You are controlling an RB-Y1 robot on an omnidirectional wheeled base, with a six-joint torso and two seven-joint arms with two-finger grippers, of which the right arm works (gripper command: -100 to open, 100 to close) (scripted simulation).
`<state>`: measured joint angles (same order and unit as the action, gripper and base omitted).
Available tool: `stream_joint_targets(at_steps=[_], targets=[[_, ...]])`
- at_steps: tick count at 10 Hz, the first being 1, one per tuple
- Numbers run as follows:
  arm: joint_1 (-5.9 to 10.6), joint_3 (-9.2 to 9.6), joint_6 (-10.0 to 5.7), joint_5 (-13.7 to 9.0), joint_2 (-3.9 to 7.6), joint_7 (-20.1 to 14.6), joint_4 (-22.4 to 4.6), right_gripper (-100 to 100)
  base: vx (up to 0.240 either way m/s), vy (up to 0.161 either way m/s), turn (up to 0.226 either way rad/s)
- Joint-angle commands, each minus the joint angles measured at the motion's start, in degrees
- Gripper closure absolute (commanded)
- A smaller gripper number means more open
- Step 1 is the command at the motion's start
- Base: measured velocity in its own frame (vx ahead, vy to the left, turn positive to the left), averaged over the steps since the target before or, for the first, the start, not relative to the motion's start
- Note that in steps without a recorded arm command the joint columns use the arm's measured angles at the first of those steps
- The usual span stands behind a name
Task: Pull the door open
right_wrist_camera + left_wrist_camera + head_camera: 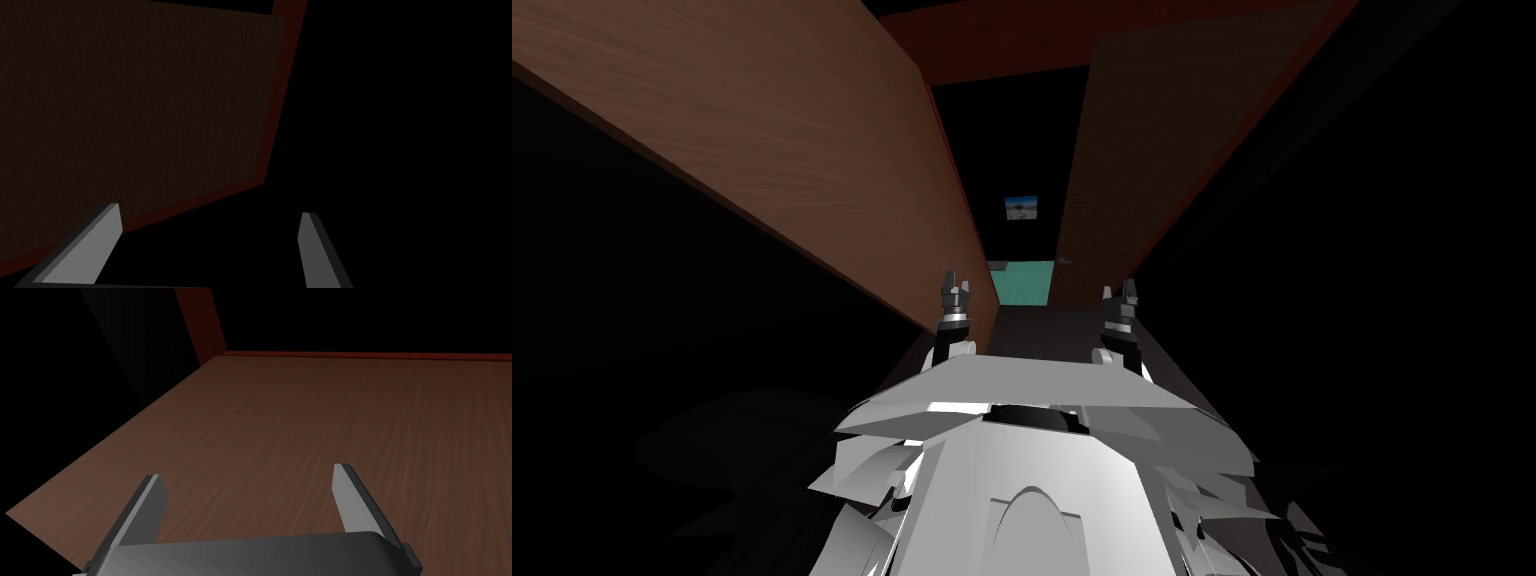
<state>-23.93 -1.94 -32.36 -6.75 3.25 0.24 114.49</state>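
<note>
**Seemingly far from done: door stands shut, both hands free**

Head view: two brown wood panels flank an opening under a dark red frame. I take the darker panel on my right for the door, since it carries a small handle near its free edge. It seems still shut in the frame. Through the gap show a wall picture and a teal surface. The left hand and the right hand hover low, one on each side of the gap.

Left wrist view: the left hand has its fingers spread with nothing between them. It faces the lighter wood panel, which meets the red frame.

Right wrist view: the right hand is likewise spread and empty. The door's dim face and its red trim lie beyond the fingers (apart, no contact).

By my reading, the pull is still to be done. Neither hand is on the handle, and the whole swing is left.
</note>
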Motion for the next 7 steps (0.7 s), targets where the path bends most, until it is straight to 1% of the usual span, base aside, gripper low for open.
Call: stream_joint_targets(at_steps=[1,3,4,7], targets=[[1.15,-0.05,-0.59,0.06,0.27,-0.13,-2.81,-100,0.1,-0.01,0.047],[2.54,-0.25,-1.27,0.06,0.75,-0.38,-6.19,-100,0.091,-0.019,0.04],[2.54,-0.25,-1.27,0.06,0.75,-0.38,-6.26,-100,0.062,-0.015,0.011],[4.8,-0.57,-2.35,0.04,1.46,-0.78,-11.51,-100,0.077,-0.023,0.04]])
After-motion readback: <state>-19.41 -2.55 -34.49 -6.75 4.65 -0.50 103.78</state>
